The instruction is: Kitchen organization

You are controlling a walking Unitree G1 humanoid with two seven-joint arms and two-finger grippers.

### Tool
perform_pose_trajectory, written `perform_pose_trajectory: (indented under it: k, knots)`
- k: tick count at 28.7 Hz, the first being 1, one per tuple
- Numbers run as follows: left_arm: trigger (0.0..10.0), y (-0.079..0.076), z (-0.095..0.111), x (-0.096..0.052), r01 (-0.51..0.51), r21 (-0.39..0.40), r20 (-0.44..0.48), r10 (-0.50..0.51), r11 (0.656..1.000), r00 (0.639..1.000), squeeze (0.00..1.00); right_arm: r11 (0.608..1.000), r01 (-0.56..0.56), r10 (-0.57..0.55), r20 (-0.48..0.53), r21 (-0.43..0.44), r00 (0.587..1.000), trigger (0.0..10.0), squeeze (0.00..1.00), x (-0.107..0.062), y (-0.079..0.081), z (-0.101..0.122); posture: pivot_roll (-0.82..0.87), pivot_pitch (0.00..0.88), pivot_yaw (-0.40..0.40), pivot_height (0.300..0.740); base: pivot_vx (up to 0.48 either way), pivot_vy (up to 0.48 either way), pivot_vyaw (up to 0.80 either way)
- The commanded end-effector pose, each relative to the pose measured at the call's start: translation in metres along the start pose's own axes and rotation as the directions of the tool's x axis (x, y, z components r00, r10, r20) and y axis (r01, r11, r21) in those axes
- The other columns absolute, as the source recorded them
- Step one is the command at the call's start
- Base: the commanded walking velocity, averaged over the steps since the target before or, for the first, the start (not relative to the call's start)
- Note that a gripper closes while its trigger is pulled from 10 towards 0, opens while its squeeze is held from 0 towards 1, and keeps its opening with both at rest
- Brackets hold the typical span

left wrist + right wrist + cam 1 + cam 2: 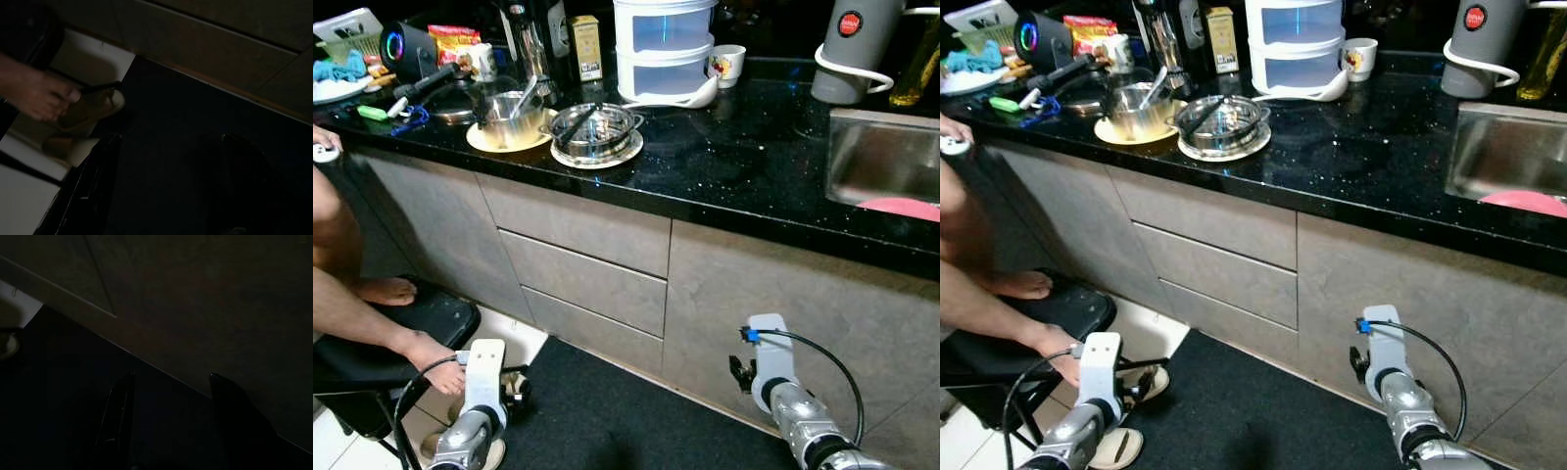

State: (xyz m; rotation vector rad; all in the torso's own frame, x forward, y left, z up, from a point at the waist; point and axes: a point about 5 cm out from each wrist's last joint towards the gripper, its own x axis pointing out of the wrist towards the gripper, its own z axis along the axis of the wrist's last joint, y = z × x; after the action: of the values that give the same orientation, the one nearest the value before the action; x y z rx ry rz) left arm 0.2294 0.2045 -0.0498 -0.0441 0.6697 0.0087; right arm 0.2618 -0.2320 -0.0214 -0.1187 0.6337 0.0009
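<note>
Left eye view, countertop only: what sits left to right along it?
Green basket → speaker with glowing ring → pot on yellow plate → glass-lidded pan → white plastic drawers → mug → grey kettle → sink.

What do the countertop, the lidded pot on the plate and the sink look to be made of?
The countertop looks like polished black stone, perhaps granite: glossy, with pale flecks. The lidded pot seems to be shiny steel with a clear glass lid, since its inside shows through. The sink looks like brushed stainless steel: dull grey sheen.
</note>
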Motion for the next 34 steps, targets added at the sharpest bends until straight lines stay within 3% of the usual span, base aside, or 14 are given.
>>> perform_pose_trajectory:
  k: [1, 6, 21, 34]
  knots:
    - [10.0, -0.0004, 0.0003, 0.0005, 0.001, 0.012, -0.009, -0.001, 1.000, 1.000, 0.00, 1.000, -0.004, 0.004, -0.015, -0.004, 1.000, 10.0, 0.00, -0.0004, 0.0024, -0.0039, -0.03, 0.000, 0.042, 0.740, 0.000, 0.000, 0.00]
    - [10.0, -0.0005, -0.0003, 0.0005, -0.002, 0.011, -0.012, 0.002, 1.000, 1.000, 0.00, 1.000, -0.004, 0.004, -0.020, -0.008, 1.000, 10.0, 0.00, -0.0006, 0.0019, -0.0043, -0.03, 0.000, 0.042, 0.740, 0.000, 0.000, 0.00]
    - [10.0, -0.0013, -0.0009, 0.0004, 0.003, 0.020, -0.015, -0.002, 1.000, 1.000, 0.00, 1.000, 0.007, -0.008, -0.037, -0.011, 0.999, 10.0, 0.00, -0.0020, 0.0003, -0.0092, -0.04, 0.010, 0.047, 0.740, 0.000, 0.000, 0.72]
    - [10.0, -0.0036, -0.0004, 0.0008, 0.009, 0.022, -0.010, -0.008, 1.000, 1.000, 0.00, 1.000, 0.016, -0.016, -0.040, -0.002, 0.999, 10.0, 0.00, -0.0025, -0.0025, -0.0095, -0.04, 0.015, 0.043, 0.740, 0.000, 0.000, 0.00]
